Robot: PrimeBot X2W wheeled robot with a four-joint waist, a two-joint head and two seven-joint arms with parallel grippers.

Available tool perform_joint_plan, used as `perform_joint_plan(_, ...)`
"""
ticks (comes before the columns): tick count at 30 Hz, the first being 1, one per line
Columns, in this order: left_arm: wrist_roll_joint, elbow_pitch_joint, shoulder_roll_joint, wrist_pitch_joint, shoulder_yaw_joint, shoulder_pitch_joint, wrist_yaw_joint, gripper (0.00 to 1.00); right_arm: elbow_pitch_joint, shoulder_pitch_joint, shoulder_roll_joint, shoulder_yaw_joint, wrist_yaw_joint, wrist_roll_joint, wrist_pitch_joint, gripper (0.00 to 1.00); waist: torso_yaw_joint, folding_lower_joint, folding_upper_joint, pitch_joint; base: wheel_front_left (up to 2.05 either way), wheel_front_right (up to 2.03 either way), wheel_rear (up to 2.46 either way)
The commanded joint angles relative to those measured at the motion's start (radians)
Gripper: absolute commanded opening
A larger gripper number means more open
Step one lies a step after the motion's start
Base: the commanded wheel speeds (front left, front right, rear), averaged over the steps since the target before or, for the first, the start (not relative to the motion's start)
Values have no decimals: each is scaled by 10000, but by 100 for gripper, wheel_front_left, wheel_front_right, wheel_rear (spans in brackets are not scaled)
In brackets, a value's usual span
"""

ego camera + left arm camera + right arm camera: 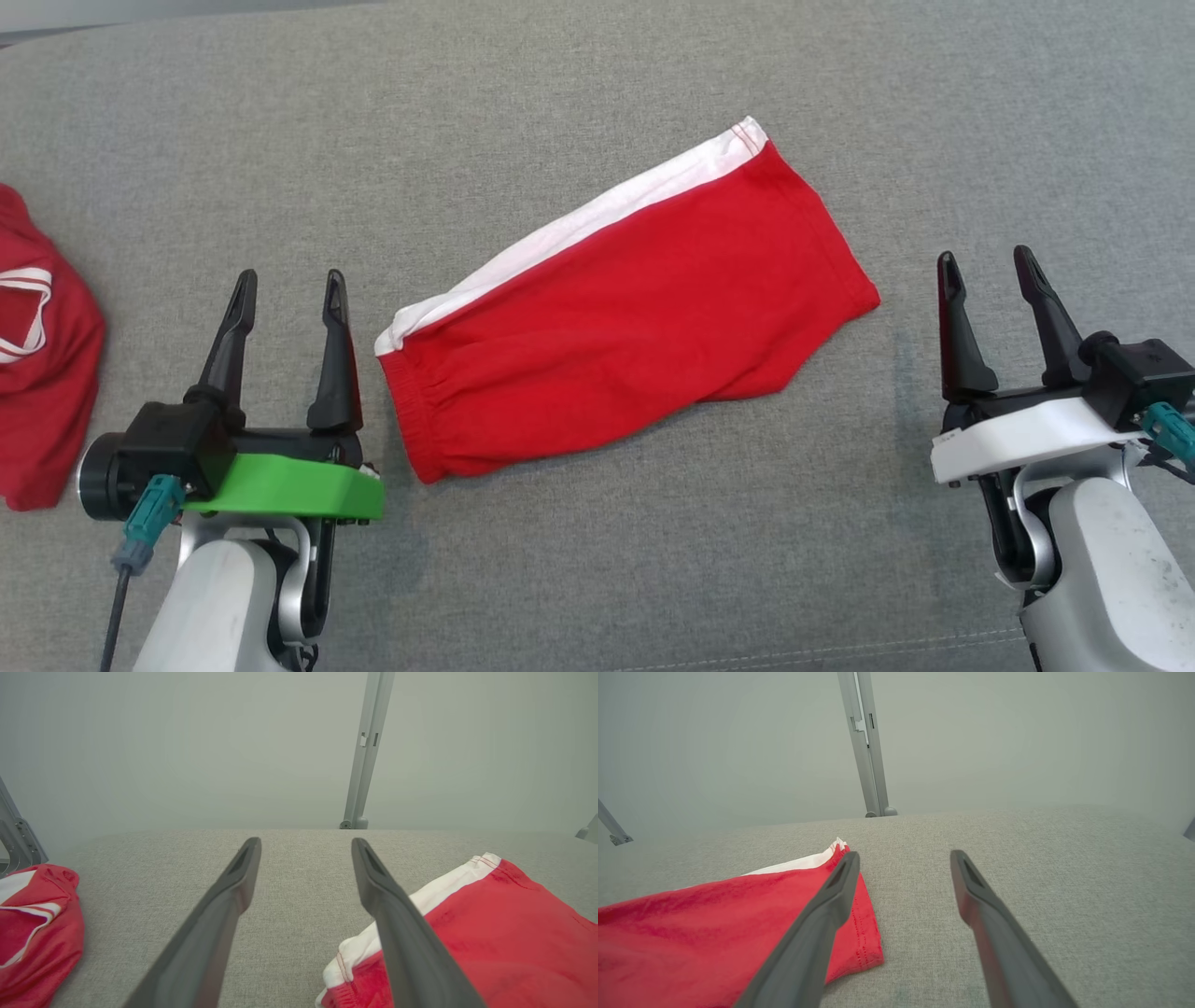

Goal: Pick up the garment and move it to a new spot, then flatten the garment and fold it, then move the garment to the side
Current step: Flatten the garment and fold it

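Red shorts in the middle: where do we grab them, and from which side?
Probably both short ends: left gripper on the elastic waistband, right gripper on the leg hem. The shorts lie flat and slanted between the two open grippers, each end facing its own side, so come in low from outside and pinch the edge.

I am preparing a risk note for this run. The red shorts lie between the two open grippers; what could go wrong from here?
1. The red shorts lie flat on the grey cloth surface, so a pinch by the left gripper or right gripper may catch only the top layer and open the fold.
2. The other red garment lies left of the left gripper; a move to that side could drag or cover it.
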Motion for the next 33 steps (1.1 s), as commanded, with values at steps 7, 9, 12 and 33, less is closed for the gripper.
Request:
perform_joint_plan(7, -49, -87, 117, 96, -55, 152, 98, 100, 9, 180, -21, -15, -14, -34, -31, 100, -12, 0, 0, -110, 0, 0, 0)
perform_joint_plan(9, -50, -101, 114, 121, -83, 134, 97, 100, 57, 138, -51, -18, -14, -31, -31, 100, 22, 0, 0, -116, 0, 0, 0)
perform_joint_plan(12, -49, -147, 90, 150, -135, 84, 106, 100, 157, -45, -147, 0, -14, 26, -31, 100, 106, 0, 0, -91, 0, 0, 0)
perform_joint_plan(33, -56, 57, -577, -201, -501, -1138, -146, 100, 5114, -3543, -646, 2214, -5, 828, 409, 100, 1477, 0, 0, 1617, 0, 0, 0)
